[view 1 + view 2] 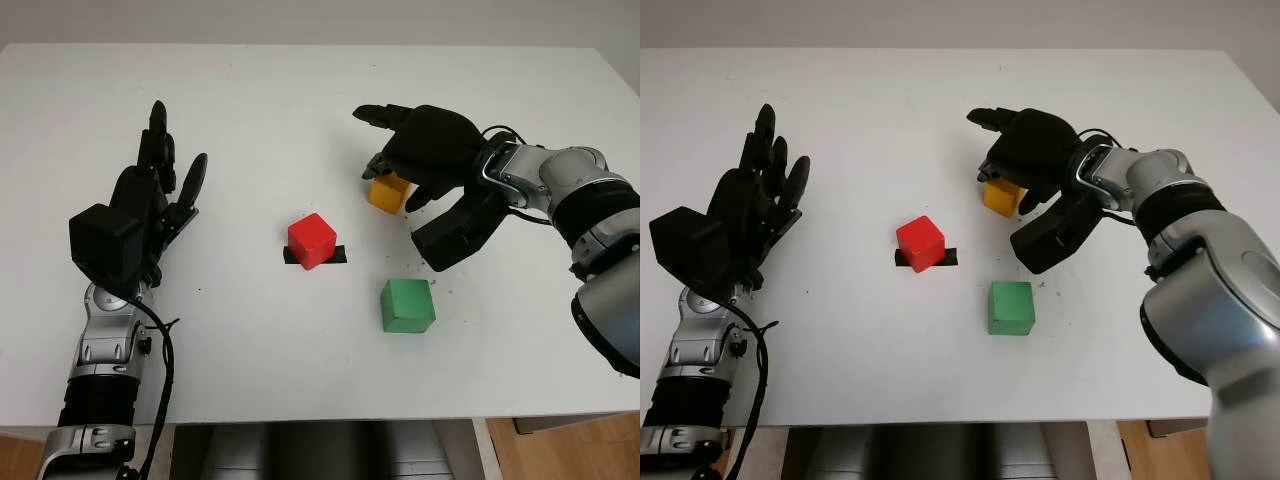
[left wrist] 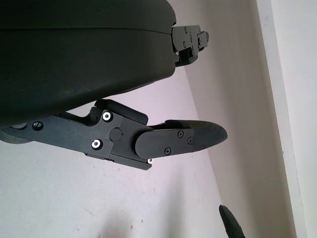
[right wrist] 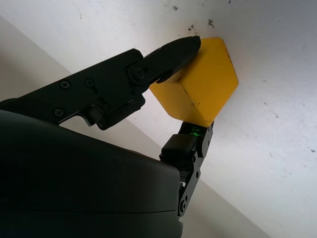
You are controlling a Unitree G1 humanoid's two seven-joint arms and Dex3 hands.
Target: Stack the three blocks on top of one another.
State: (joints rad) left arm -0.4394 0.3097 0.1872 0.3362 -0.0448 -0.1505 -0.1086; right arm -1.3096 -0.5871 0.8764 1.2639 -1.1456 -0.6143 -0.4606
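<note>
My right hand (image 1: 396, 178) reaches in from the right and is shut on the yellow block (image 1: 387, 193), right of the table's middle. In the right wrist view a finger (image 3: 173, 52) presses one side of the yellow block (image 3: 198, 94) and the thumb (image 3: 190, 144) the opposite side. I cannot tell whether the block still touches the table. The red block (image 1: 311, 240) sits at the centre on a black mark (image 1: 338, 256). Nearer the front, to its right, lies the green block (image 1: 407, 305). My left hand (image 1: 170, 165) is open above the table's left side, away from all blocks.
The white table (image 1: 250, 110) ends at a front edge (image 1: 300, 420) a short way in front of the green block. Beyond that edge a grey frame (image 1: 320, 450) shows below. Bare surface lies between the left hand and the red block.
</note>
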